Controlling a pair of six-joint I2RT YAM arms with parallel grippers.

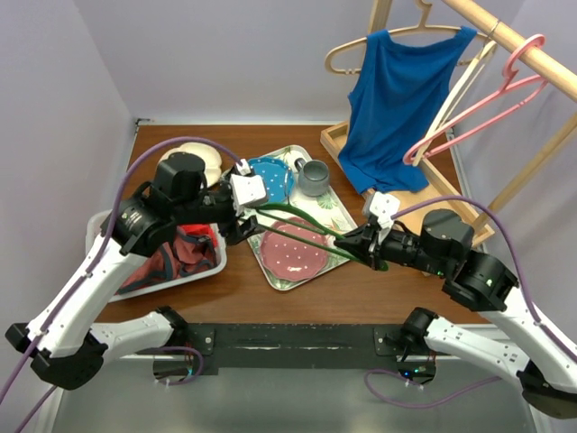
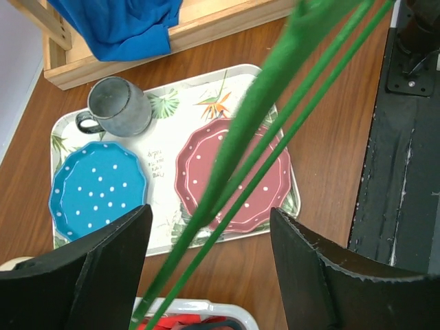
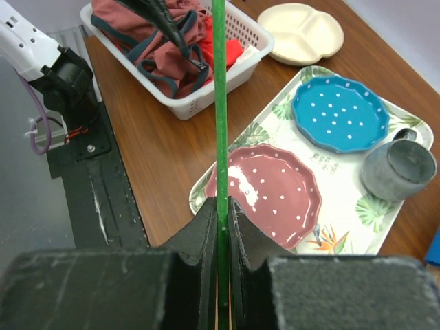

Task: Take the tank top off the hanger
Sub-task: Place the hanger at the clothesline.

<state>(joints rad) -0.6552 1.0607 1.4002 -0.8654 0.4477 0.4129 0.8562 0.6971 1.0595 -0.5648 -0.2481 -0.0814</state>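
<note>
Right end effector point(image 1: 365, 245) is clamped on one green hanger point(image 1: 306, 221), whose rod is pinched between the fingers. Left end effector point(image 1: 245, 216) has its jaws apart, and the green hanger's other end passes between them.

Count: four hangers, one tank top point(image 1: 397, 99), two dotted plates, one mug point(image 1: 314, 178), one tray point(image 1: 270, 275), one basket point(image 1: 221, 257) of clothes and one cream divided dish point(image 1: 212, 162).

The blue tank top hangs on a tan hanger point(image 1: 334, 56) from the rail point(image 1: 523, 50), far right, well apart from both arms. A pink hanger point(image 1: 516, 70) hangs just beside it, crossing its lower edge.

The green hanger spans above the tray, over the red plate point(image 1: 293, 253). The blue plate point(image 1: 270, 179) sits beside the mug.
</note>
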